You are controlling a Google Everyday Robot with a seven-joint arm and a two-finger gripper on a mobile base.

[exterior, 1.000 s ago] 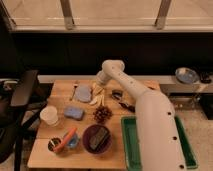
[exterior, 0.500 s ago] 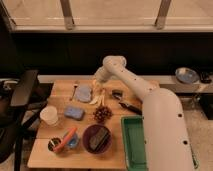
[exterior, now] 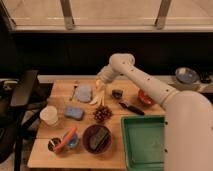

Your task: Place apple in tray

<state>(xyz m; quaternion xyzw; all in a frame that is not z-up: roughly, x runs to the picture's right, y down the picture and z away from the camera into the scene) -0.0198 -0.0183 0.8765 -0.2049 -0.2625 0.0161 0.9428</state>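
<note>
Green plastic marks the goal: the large rectangular green tray with raised sides sits at the near right corner of the wooden bench, its right side hidden by the robot's white arm.

From the one camera view, the claw hangs over the far middle of the bench, well apart from the tray. A small round orange-yellow apple shows right at its tip. I cannot tell whether the claw is pinching the fruit, spread around it or only beside it.

The step in hand looks to be securing the apple and carrying it across. A round fruit rolls easily, so the hold should be centred and firm before any swing. The way to the tray passes over the bunch of dark red grapes, the small dark cup and the black-handled tool, so the apple should be raised clear first. It is best let go low over the tray's bare floor, so it cannot bounce over the wall.
</note>
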